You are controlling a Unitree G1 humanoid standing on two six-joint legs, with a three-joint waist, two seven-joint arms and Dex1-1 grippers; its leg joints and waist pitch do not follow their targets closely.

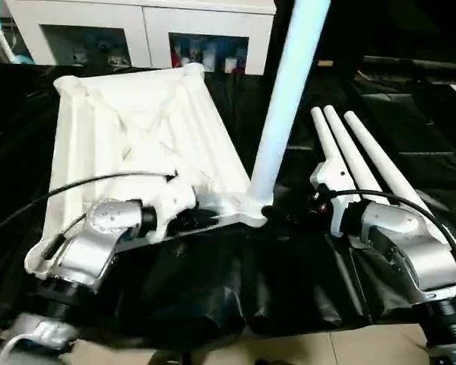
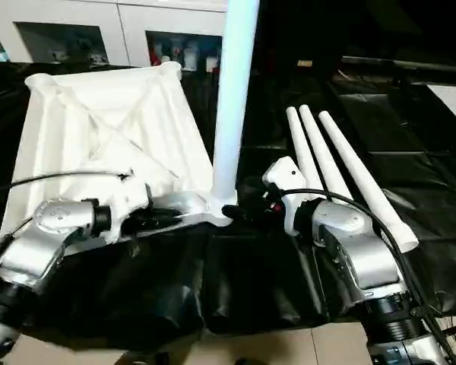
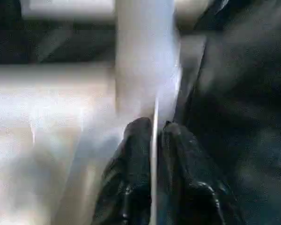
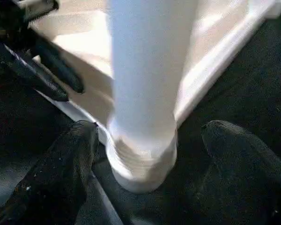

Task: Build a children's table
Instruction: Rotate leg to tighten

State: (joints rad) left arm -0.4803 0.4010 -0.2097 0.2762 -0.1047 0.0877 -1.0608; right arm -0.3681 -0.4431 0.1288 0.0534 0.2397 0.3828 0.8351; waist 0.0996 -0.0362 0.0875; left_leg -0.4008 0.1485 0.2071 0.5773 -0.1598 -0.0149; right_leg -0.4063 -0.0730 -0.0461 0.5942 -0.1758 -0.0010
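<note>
White plastic tabletop point(image 1: 129, 129) lies underside-up on the black-covered work table point(image 1: 289, 289), one leg point(image 1: 285, 99) standing upright in its near corner socket. Left gripper point(image 3: 152, 140) pinches the thin rim there, apparently steadying the top; right gripper point(image 4: 145, 154) is spread wide around the leg's base without touching it. Three spare legs point(image 1: 357, 160) lie beside it.

Black-covered table point(image 1: 289, 289), white tabletop point(image 1: 137, 129) inverted, three loose legs point(image 1: 357, 156) alongside
</note>
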